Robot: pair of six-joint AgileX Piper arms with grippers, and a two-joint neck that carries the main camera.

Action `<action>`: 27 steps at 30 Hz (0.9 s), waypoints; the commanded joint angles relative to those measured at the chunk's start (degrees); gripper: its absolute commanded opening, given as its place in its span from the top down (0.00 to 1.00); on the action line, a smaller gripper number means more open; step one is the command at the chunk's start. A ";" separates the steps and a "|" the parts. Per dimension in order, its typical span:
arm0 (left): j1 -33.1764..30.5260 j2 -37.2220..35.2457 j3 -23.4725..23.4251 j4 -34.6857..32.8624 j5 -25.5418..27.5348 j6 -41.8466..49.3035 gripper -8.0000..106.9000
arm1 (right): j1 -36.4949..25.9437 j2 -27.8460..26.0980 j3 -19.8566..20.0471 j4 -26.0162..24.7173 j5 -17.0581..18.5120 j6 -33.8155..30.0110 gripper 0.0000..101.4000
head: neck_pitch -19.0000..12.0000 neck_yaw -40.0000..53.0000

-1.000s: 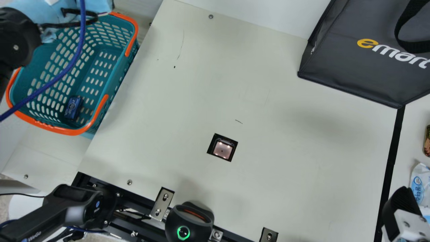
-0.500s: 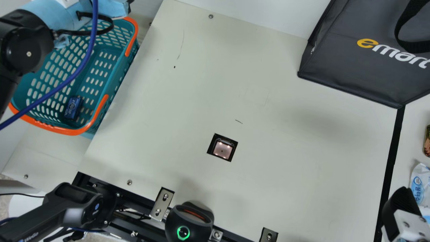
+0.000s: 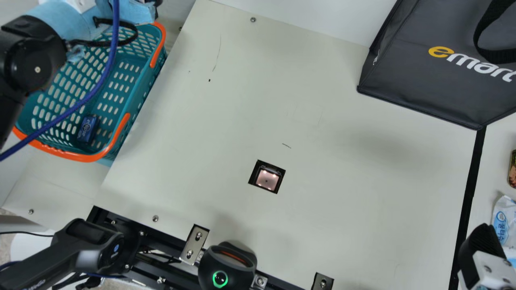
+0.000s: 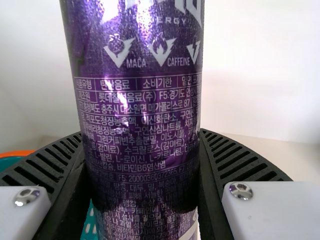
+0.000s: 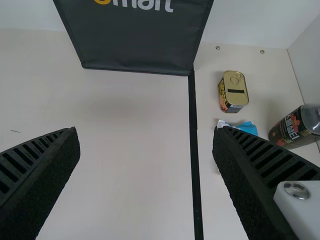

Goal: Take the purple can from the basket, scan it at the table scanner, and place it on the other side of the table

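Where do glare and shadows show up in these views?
Main view: soft, blurry-edged shadows on the cream table, small bright spots in the scanner; left wrist view: white glints on the purple can, wall nearly white; right wrist view: faint shadow near the dark bag.

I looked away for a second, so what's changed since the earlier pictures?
The left arm has shifted rightward and slightly down in the main view. The left gripper now holds the purple can; when it took hold, I can't tell. The right gripper, teal basket, blue box inside and black bag stayed put.
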 commanded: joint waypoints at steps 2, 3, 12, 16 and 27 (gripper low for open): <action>-1.39 -0.38 3.51 1.53 -3.09 -1.67 1.00 | 0.00 0.00 0.00 0.00 0.00 0.00 0.06 | -1.66 0.23; -1.87 -0.45 4.70 2.21 -4.19 -2.38 1.00 | 0.00 0.00 0.00 0.00 0.00 0.00 0.06 | -1.66 0.23; -5.62 0.89 14.83 8.61 -14.17 -10.77 1.00 | 0.00 0.00 0.00 0.00 0.00 0.00 0.06 | -1.66 0.23; -6.54 2.20 18.24 11.59 -18.06 -14.36 1.00 | 0.00 0.00 0.00 0.00 -0.10 0.00 0.06 | -1.66 0.23; -7.01 6.38 24.43 16.01 -26.45 -20.38 1.00 | 0.00 0.00 0.00 0.00 -0.10 0.00 0.06 | -1.66 0.23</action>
